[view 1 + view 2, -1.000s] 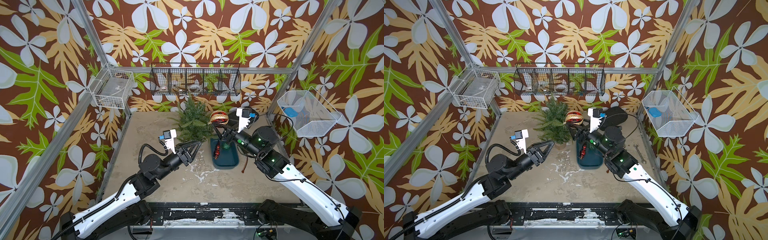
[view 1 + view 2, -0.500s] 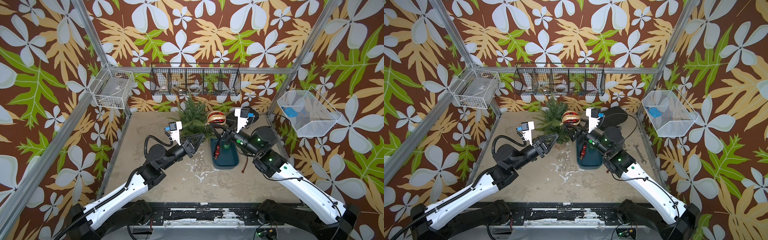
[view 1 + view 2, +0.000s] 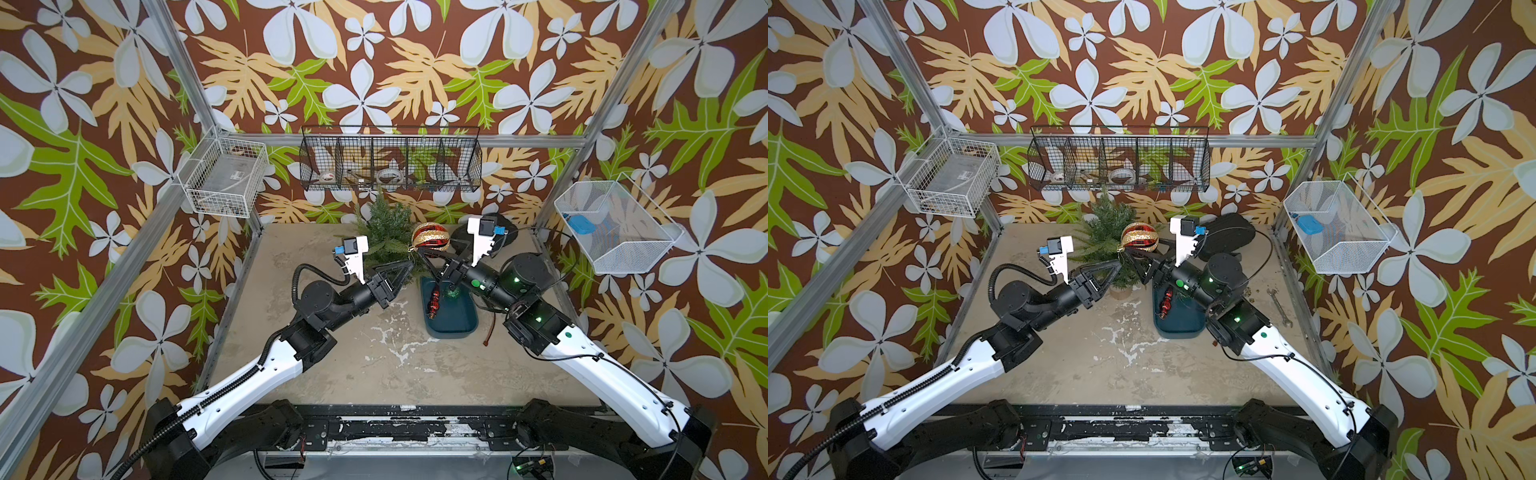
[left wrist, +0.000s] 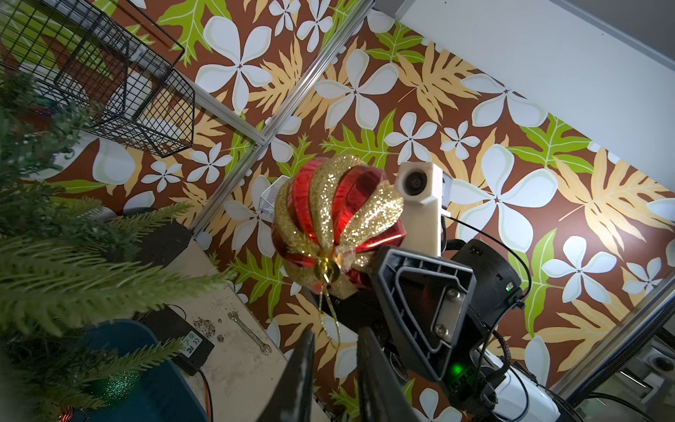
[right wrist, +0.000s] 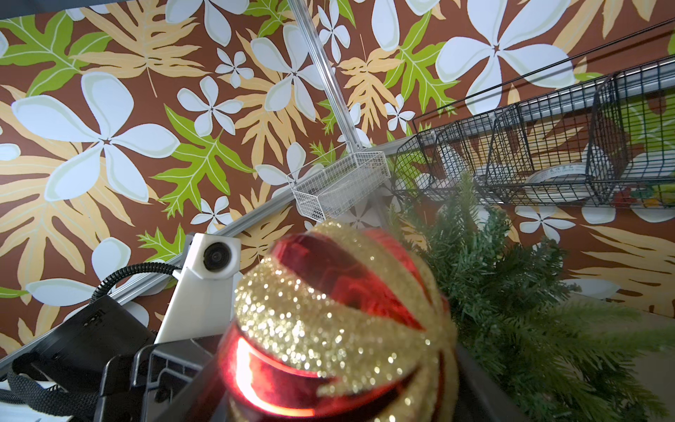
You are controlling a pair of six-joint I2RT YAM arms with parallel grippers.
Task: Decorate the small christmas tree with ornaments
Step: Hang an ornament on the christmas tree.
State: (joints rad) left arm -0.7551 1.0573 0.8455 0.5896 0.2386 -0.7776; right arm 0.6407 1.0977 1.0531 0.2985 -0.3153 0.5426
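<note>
**Fig.** Hand-over at the tree. Since approx. a sec. ago the L arm has swung in toward the R gripper (image 3: 430, 252). The L gripper (image 3: 409, 263) has narrowed from wide to a slim gap, tips now just short of the ball (image 3: 430, 237). The R gripper is unchanged: clamped on the ball's sides, held aloft, nudged slightly closer to the tree (image 3: 384, 232). Judged meaning: hanging of ornament no. 1 is starting. L is lining up on the loop, and nothing hangs on the tree yet.

- **Tree:** dense green fir, upright, bare; just behind the L tips, beside the held ball.
- **Ball:** red w/ gold glitter swirls, cap end facing the L gripper.
- **Tray** (image 3: 451, 332)**:** below the R gripper; holds the green ball (image 3: 452, 292) and drop (image 3: 434, 300), both untouched.
- **Loop** (image 4: 333, 318)**:** thin gold cord, dangles between the L tips in the L wrist view; no pinch evident.
</note>
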